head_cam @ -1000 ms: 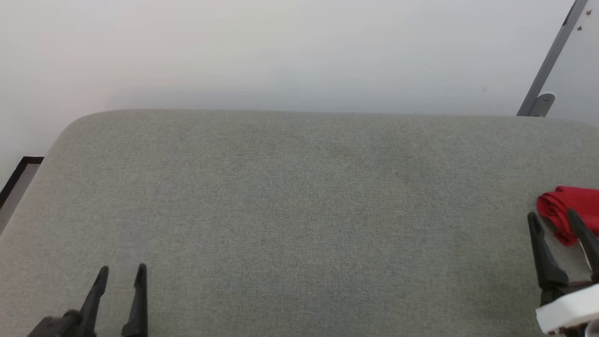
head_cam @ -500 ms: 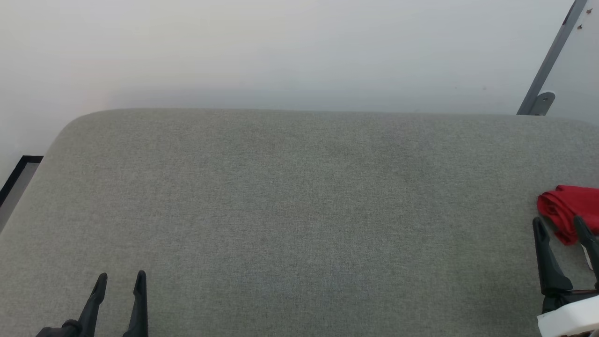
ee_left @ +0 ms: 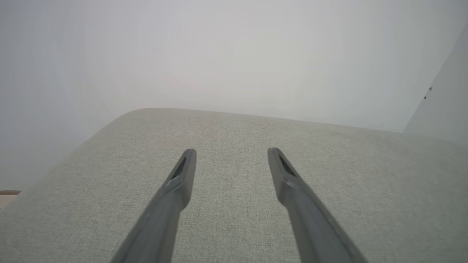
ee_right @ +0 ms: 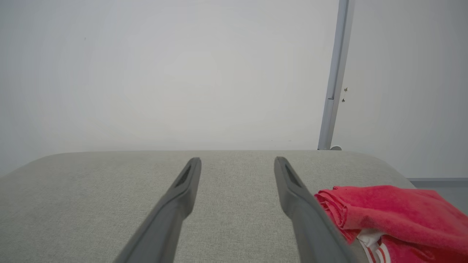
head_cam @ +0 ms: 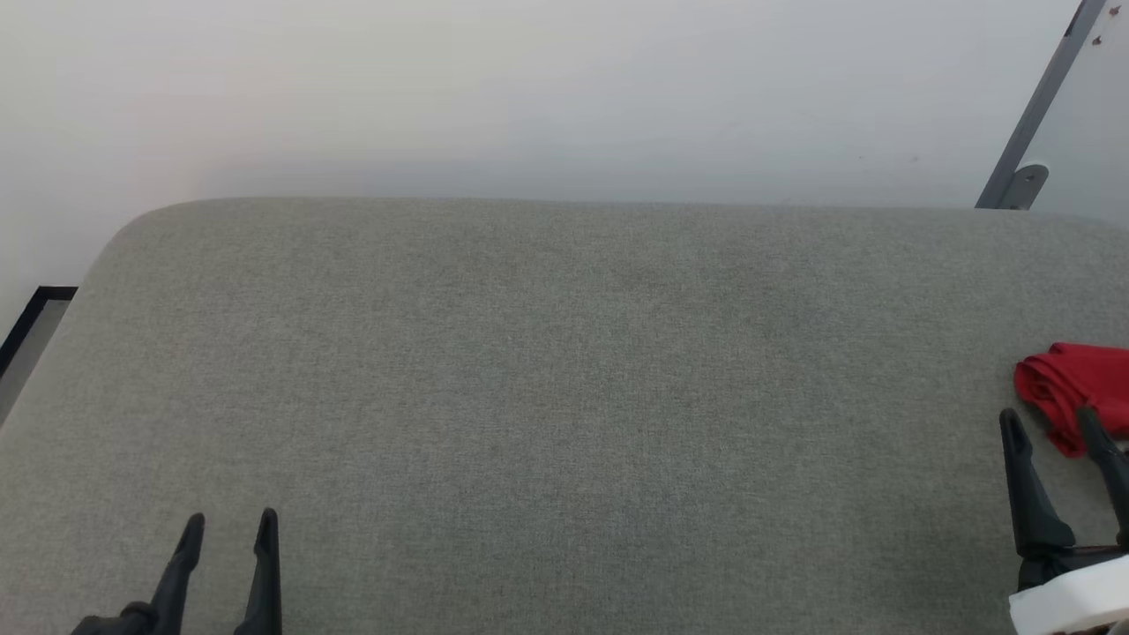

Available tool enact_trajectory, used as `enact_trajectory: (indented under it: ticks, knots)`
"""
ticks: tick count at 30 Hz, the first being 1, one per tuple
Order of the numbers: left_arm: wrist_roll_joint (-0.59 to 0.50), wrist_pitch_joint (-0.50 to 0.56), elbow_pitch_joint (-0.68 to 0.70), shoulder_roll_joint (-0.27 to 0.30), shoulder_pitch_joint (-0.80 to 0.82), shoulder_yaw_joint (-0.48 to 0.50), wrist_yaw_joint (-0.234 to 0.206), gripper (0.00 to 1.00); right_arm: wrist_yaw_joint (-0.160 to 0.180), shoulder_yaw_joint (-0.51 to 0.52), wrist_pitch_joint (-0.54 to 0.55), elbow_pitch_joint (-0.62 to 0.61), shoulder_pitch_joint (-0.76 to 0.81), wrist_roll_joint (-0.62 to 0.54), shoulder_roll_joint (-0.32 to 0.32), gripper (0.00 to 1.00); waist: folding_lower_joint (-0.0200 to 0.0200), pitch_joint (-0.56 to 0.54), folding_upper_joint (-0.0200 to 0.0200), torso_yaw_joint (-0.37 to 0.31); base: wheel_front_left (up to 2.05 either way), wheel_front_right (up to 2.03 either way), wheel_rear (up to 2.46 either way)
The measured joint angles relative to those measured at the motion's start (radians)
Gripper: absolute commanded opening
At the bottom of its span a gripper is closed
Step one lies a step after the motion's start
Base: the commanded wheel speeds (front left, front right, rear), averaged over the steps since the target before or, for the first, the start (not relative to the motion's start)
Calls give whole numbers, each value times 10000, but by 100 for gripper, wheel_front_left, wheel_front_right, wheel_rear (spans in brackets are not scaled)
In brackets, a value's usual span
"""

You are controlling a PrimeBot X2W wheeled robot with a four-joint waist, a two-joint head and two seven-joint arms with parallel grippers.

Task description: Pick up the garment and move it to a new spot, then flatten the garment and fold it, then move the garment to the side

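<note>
**Q:** How does the right gripper (head_cam: 1048, 414) stand?

**A:** Its two dark fingers are spread wide with nothing between them. In the right wrist view, bare gray fabric shows in the gap of the right gripper (ee_right: 238, 159).

**Q:** And the garment (head_cam: 1072, 379)?

**A:** It lies bunched just off that gripper's outer, right-hand finger, at and a little beyond the tip. From the wrist, the garment (ee_right: 384, 208) is a red heap partly hidden behind that finger, with a white patch and red-and-white striped trim (ee_right: 373, 252) showing low down. Whether finger and cloth touch cannot be told.

**Q:** The other arm?

**A:** The left gripper (head_cam: 232, 519) is well apart from the garment, far to the right gripper's left. Its fingers are also parted and empty, seen from its own wrist as the left gripper (ee_left: 232, 150) above plain fabric.

**Q:** What surrounds them?

**A:** A gray upholstered cushion (head_cam: 564, 353) lies under both. Beyond its far edge is a pale wall (head_cam: 529, 88), and a slanted gray metal post (head_cam: 1032, 115) rises past the garment.
</note>
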State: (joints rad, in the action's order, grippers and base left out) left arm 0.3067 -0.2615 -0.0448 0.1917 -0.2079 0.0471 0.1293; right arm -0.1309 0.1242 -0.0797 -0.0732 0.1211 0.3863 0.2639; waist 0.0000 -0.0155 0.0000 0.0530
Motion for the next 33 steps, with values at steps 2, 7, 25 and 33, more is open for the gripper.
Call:
enact_trajectory:
  ticks: [2, 7, 25, 33]
  knots:
    - [2, 27, -180, -79, -22, -40, -2, 0, 0, -19, 8, 194, 59, 4, -109, 0, 0, 2, 0, -1, 0, 0, 0]
    - [140, 92, -476, -274, -25, -127, -2, 0, 0, -88, 48, 518, 176, 153, -334, 0, 0, 7, 0, -10, 0, 0, 0]
    - [3233, 855, -871, -410, 534, -86, -4, 0, 2, -92, 460, 1143, -230, 2941, -738, 0, 0, 31, 0, -85, 0, 0, 0]
    - [4410, 1152, -1014, -529, 856, -54, -4, 0, 2, -96, 637, 1394, -494, 4008, -895, 0, 0, 43, 0, -119, 0, 0, 0]
